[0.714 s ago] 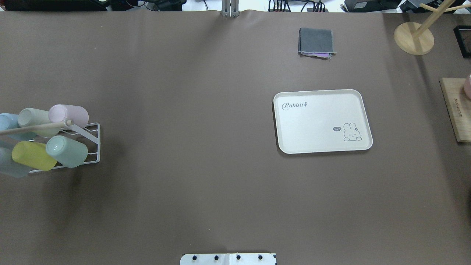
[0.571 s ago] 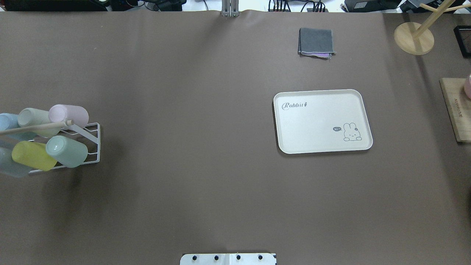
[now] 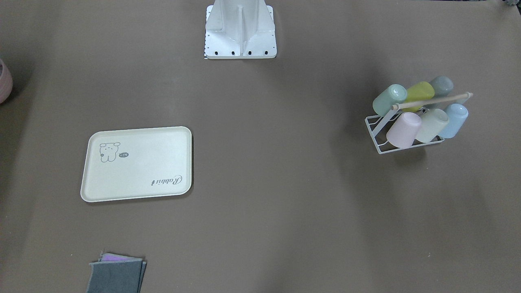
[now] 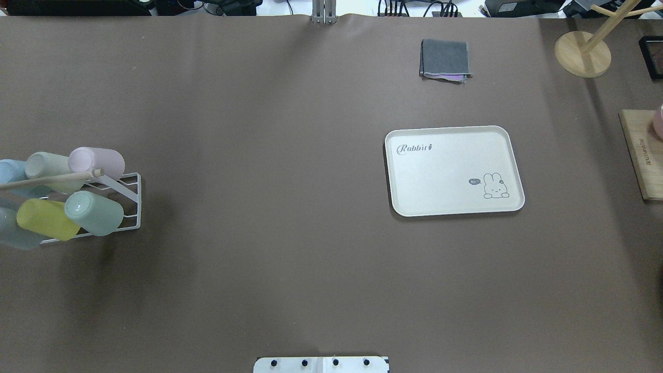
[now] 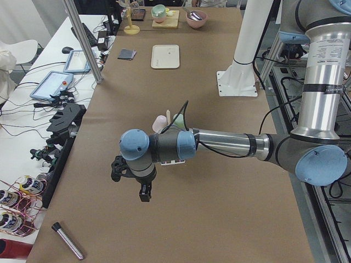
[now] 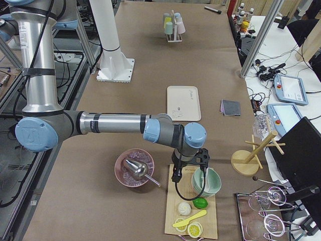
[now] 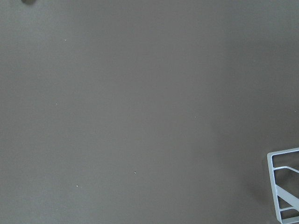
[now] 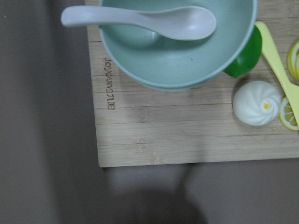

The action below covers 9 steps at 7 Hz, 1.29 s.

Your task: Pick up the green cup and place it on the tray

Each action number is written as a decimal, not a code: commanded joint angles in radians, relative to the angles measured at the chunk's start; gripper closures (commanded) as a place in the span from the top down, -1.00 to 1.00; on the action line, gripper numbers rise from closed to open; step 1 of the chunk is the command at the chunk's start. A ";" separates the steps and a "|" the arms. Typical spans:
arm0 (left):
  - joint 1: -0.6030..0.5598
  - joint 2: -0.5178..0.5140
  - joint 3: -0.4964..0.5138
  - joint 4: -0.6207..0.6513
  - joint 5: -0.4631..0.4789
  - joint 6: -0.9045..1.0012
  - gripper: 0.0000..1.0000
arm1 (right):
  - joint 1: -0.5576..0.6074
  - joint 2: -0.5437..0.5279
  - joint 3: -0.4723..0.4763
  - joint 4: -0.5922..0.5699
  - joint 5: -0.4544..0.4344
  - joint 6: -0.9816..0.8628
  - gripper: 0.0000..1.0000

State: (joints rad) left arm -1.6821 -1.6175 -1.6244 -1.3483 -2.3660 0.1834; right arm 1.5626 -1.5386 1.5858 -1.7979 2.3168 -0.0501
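The green cup (image 4: 94, 212) is a pale mint tumbler standing upside down at the front right corner of a white wire rack (image 4: 130, 201) on the table's left; it also shows in the front view (image 3: 389, 99). The cream tray (image 4: 450, 171) lies flat right of centre, nothing on it (image 3: 136, 169). My left gripper (image 5: 131, 183) shows only in the left side view, hanging over bare table just off the rack's end; I cannot tell its state. My right gripper (image 6: 188, 170) shows only in the right side view, above a wooden board; its state is unclear too.
The rack also holds a yellow cup (image 4: 46, 219), a pink cup (image 4: 97, 160), a grey-green cup (image 4: 49, 165) and a blue cup (image 4: 10, 171). A folded grey cloth (image 4: 445, 58) lies beyond the tray. On the wooden board (image 8: 154, 140) stands a green bowl (image 8: 177, 56) with a spoon.
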 commanded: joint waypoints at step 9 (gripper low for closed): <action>0.198 0.051 -0.327 0.005 0.008 -0.364 0.95 | -0.489 0.173 0.018 0.348 -0.002 0.620 1.00</action>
State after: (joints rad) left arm -1.5349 -1.5689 -1.9142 -1.3415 -2.3599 -0.1005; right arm 1.1108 -1.3790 1.6360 -1.5426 2.3186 0.5208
